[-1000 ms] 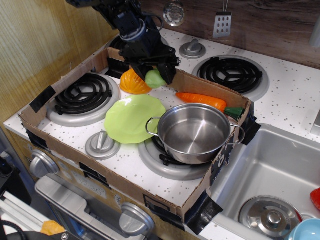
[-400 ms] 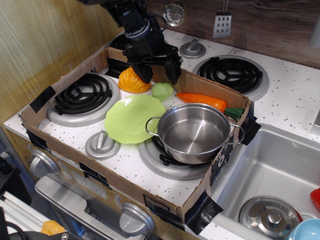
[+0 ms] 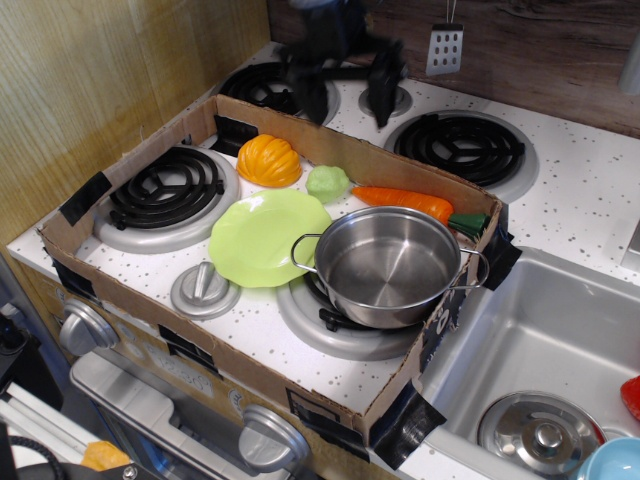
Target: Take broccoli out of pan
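The broccoli (image 3: 327, 183) is a small pale green lump. It lies on the stove top inside the cardboard box, between the orange pumpkin (image 3: 268, 160) and the carrot (image 3: 402, 201), just behind the lime-green plate (image 3: 268, 236). The pan (image 3: 389, 265) is a shiny steel pot with wire loop handles, standing empty on the front right burner. My gripper (image 3: 346, 88) is blurred, raised above the back of the stove, well clear of the broccoli. Its fingers (image 3: 383, 92) hang spread apart and hold nothing.
A cardboard box wall (image 3: 395, 166) rings the front of the stove. A grey stove knob (image 3: 204, 288) sits front left, and a lid lies in the sink (image 3: 540, 434). A spatula (image 3: 445, 47) hangs on the back wall.
The gripper let go of the broccoli, which now rests on the stove top. The gripper rose and drew back towards the rear of the stove.
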{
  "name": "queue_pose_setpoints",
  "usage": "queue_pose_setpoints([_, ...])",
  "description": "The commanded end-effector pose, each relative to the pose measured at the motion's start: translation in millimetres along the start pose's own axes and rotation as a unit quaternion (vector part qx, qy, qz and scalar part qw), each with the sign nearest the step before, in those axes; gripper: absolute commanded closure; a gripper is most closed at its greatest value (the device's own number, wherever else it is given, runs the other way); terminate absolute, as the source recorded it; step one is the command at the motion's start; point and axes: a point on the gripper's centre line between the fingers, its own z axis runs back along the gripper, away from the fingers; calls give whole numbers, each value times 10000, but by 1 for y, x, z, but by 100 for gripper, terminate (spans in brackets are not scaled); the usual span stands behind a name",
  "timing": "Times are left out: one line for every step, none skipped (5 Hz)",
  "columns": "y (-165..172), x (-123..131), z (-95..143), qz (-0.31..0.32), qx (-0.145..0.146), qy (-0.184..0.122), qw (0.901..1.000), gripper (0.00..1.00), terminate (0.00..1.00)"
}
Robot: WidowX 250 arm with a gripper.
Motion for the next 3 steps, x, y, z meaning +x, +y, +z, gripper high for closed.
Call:
queue_pose_setpoints([-1,11,36,-143,247,-577,9979,0,0])
queue_pose_setpoints([-1,11,36,-143,247,-577,9979,0,0])
queue_pose_setpoints([-1,11,36,-143,247,-577,9979,0,100])
